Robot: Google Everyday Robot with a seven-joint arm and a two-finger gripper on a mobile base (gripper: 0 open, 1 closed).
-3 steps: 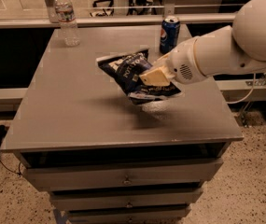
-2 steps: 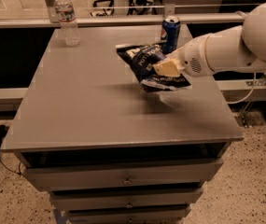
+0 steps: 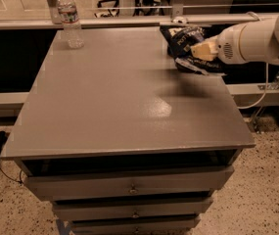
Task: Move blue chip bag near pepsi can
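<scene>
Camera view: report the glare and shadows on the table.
Camera view: a pale glare patch sits in the middle of the table; a soft dark shadow lies on the tabletop below the blue chip bag, which the gripper holds near the table's far right corner.

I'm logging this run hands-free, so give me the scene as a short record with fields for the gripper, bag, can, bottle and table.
gripper: over the table's far right, shut on the blue chip bag
blue chip bag: crumpled, held just above the table top
pepsi can: not clearly visible, perhaps behind the bag
water bottle: upright, far left corner
table: gray top, drawers below
</scene>
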